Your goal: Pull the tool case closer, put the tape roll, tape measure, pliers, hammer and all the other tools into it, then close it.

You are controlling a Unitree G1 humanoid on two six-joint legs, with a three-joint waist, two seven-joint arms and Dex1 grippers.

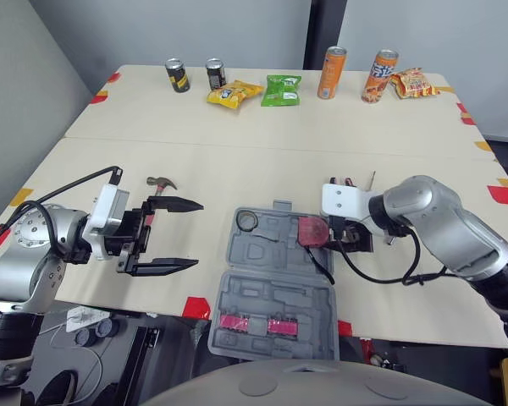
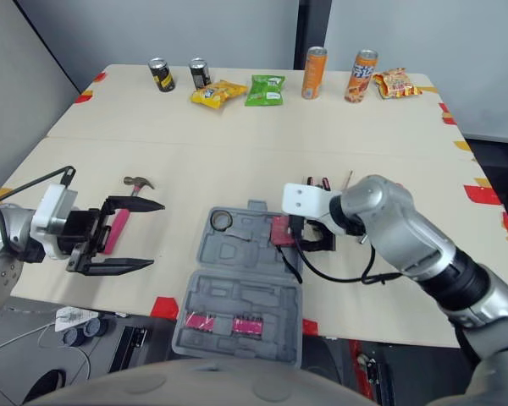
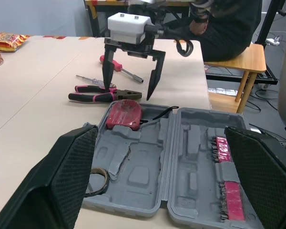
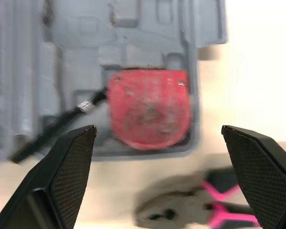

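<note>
The grey tool case (image 1: 275, 288) lies open at the table's near edge. A tape roll (image 1: 248, 222) sits in its far left pocket and a red tape measure (image 1: 311, 231) in its far right pocket. My right gripper (image 1: 349, 241) hangs open just above the tape measure (image 4: 150, 112), touching nothing. The pliers (image 3: 102, 94) with pink handles and a screwdriver (image 3: 88, 78) lie on the table beyond the case's right side. A hammer (image 1: 159, 188) lies left of the case. My left gripper (image 1: 199, 234) is open and empty, between the hammer and the case.
Several cans (image 1: 177, 74) and snack bags (image 1: 282, 90) line the table's far side. Pink bit holders (image 1: 256, 322) sit in the case's near half. Red tape marks (image 1: 196, 306) dot the table edges. A wooden bench (image 3: 243, 57) stands off the table's right side.
</note>
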